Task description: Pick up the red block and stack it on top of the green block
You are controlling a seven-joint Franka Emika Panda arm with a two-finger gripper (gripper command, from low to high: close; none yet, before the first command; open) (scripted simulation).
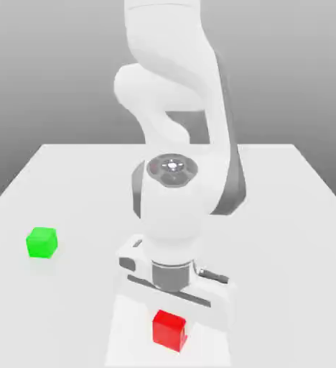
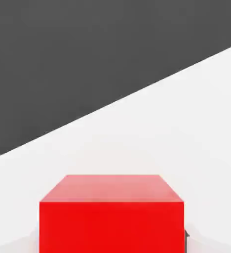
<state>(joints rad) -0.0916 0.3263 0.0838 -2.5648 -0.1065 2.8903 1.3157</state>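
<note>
Exterior view: the arm's gripper (image 1: 172,316) sits low over the red block (image 1: 169,330) at the near edge of the table (image 1: 286,215), with the green block (image 1: 42,242) well off to that view's left.

Hand view: the red block (image 2: 111,217) sits right up close, jaws clamped on it. It looks rigid, light and glossy, so probably a bit slippery; flat opposite sides are the spot to grab.

**Two camera views: one wide and raised, one close on the hand**

The exterior view looks from in front of the robot and above the white table (image 1: 286,215), angled down, far enough back to take in most of the tabletop and the arm (image 1: 174,165) leaning toward the camera. The hand view sits on the arm's hand, very near the red block (image 2: 111,217), looking down at the table, with a dark background past its edge. Both views share the red block (image 1: 169,330) and the table surface around it.
</note>
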